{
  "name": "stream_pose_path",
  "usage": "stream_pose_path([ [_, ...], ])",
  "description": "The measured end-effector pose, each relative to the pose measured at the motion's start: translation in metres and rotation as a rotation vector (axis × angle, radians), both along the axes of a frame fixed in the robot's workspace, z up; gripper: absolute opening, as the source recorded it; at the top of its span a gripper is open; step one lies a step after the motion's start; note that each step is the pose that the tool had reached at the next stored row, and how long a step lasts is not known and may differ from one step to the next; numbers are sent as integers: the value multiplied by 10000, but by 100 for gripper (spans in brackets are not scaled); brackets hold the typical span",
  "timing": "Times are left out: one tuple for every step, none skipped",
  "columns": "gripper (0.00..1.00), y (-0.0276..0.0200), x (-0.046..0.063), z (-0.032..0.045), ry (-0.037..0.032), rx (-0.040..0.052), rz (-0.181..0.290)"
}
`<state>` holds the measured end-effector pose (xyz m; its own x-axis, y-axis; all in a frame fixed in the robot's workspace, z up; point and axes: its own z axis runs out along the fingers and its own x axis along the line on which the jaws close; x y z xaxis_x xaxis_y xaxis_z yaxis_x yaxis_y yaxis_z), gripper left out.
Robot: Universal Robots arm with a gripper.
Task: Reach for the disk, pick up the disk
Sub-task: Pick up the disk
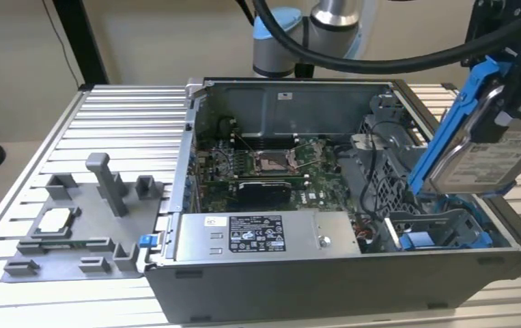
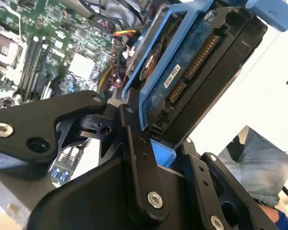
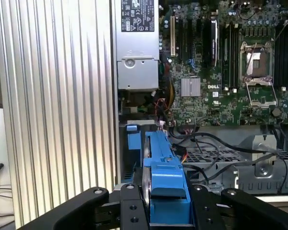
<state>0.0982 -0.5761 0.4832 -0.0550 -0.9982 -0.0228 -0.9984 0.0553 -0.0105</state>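
- The disk [image 1: 483, 147] hung tilted in the air at the exterior view's right, above the open computer case [image 1: 333, 273] and clear of the blue drive bay [image 1: 442, 232] beneath it.
- The gripper [image 2: 151, 143] had its jaws pinching the disk across its blue rails [image 3: 165, 187]; in both wrist views the black fingers [image 2: 134, 143] pressed against the carrier's sides.
- The pick appeared done, the disk already carried rather than resting in the bay.
- Doing this step well seemed a matter of firm, even pressure on the rails, so the tilted drive would not pivot or slip between the jaws.
- The connector edge [image 2: 197, 60] and circuit board faced outward, so contact there was best avoided.
- Loose cables [image 3: 216, 148] lay near the bay beside the motherboard [image 3: 221, 72]; any travel should keep the disk's lower corner from snagging them or striking the case wall.
- A grey fixture [image 1: 87, 225] sat on the counter [image 1: 123, 116], right beside the case.
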Motion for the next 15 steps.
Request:
stream_pose_path([
  [0,-21,-20,-2,0,1,0],
  [0,-33,-38,-5,-1,2,0],
  [0,-36,-46,-8,0,3,1],
  [0,-36,-46,-9,0,2,4],
  [0,-36,-46,-9,0,0,9],
  [0,-37,-46,-10,1,0,19],
  [0,-37,-47,-11,2,2,28],
  [0,-38,-47,-12,3,3,40],
  [0,-38,-47,-12,4,2,50],
  [0,-38,-47,-12,4,2,58],
  [0,-38,-47,-11,5,1,61],
  [0,-39,-46,-12,5,2,75],
  [0,-39,-46,-11,4,2,84],
  [0,-39,-46,-11,4,2,86],
  [0,-39,-46,-11,4,2,91],
])
